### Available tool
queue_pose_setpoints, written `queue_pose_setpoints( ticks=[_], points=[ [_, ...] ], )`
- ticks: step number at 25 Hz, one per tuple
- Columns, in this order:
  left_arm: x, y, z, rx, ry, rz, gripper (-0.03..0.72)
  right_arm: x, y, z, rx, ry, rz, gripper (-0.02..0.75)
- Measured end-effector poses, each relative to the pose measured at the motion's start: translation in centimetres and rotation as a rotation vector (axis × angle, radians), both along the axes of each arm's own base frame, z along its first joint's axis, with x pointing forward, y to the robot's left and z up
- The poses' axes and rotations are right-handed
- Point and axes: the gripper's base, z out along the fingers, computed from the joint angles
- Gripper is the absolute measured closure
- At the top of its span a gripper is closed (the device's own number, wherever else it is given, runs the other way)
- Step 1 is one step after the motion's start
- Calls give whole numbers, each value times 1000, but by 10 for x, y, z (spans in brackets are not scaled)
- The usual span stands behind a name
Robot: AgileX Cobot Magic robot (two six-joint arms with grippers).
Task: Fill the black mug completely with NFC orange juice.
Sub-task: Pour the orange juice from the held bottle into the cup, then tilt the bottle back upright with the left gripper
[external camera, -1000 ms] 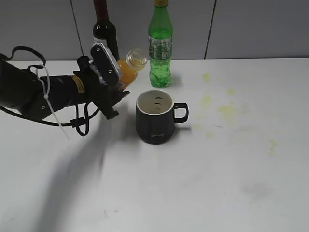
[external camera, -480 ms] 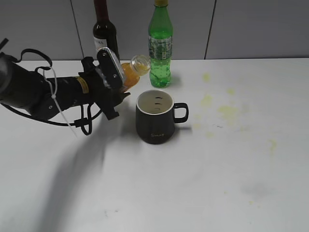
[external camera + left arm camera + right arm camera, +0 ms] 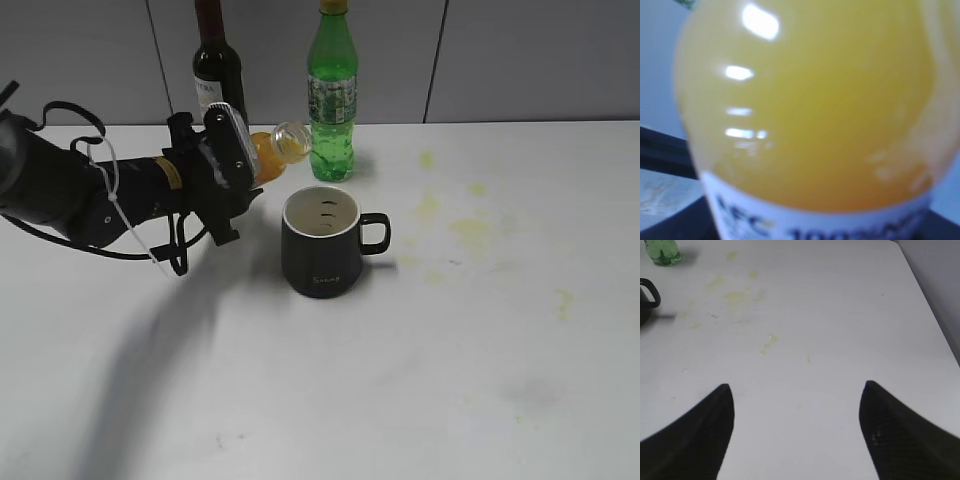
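exterior view slanting down across the table (image 3: 420, 400), left wrist pressed close against the NFC orange juice (image 3: 810, 115), right wrist looking over stained tabletop

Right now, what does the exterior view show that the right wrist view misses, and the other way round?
Only the exterior view shows the left gripper holding the tilted NFC orange juice near the black mug's open top, plus the dark wine bottle. Only the right wrist view shows the right gripper, jaws apart over bare table. Both show the green bottle, yellowish stains and the mug's handle.
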Motion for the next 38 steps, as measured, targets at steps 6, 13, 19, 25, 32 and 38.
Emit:
queue_pose_setpoints(
  ticks=[6,13,19,25,32,38],
  points=[
    [3,2,5,16,-77,14,223,0,0,0,0,0,0,146],
    [4,2,9,79,-129,-6,223,0,0,0,0,0,0,146],
    [4,3,10,135,-162,-31,223,0,0,0,0,0,0,146],
    [5,2,12,192,-229,-59,223,0,0,0,0,0,0,146],
    [7,1,17,215,-301,-73,223,0,0,0,0,0,0,146],
    [8,1,22,244,-385,-78,223,0,0,0,0,0,0,146]
  ],
)
